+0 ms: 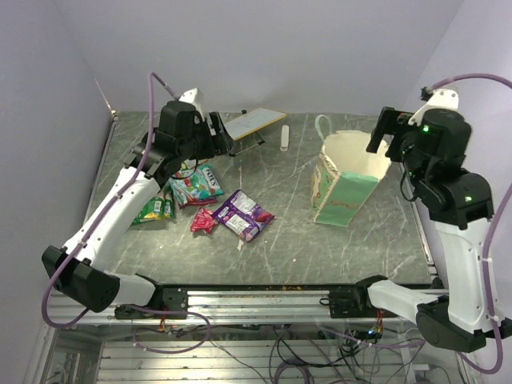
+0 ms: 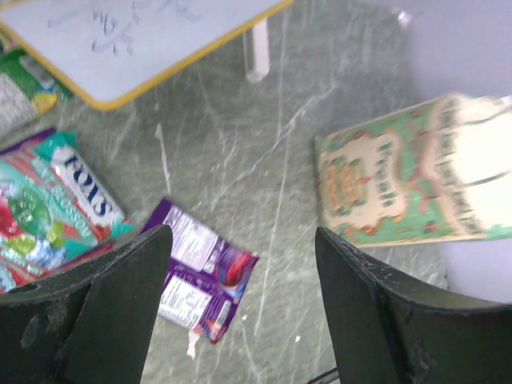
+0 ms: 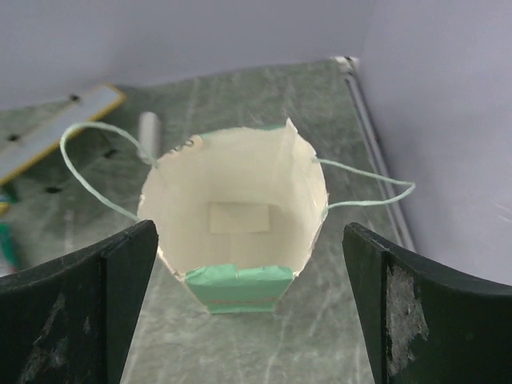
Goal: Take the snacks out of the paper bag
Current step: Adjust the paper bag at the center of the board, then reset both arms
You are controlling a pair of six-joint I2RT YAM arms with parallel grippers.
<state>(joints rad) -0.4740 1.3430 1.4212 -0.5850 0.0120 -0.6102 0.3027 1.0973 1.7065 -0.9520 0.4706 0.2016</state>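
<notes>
Mint-green paper forms the paper bag (image 1: 346,186), which stands upright on the right part of the grey marbled table (image 1: 320,248) with its mouth open and its white cord handles drooping to either side. The right arm rises from its base at the near right corner and folds over, so that the right gripper (image 1: 382,133) hangs above the far right side of the bag, pointing nearly level. In its wrist view the jaws stand wide apart with nothing between them, and the bag's (image 3: 240,288) cream inside shows below. The left arm stretches out from the near left corner, bent at the elbow. The left gripper (image 1: 219,133) is raised over the far left of the table near the white board (image 1: 254,122), spread open and holding nothing. The snacks lie out on the table left of the bag: a purple packet (image 1: 244,214), a red packet (image 1: 203,221) beside it, a teal packet (image 1: 197,184) and a green packet (image 1: 155,210).
</notes>
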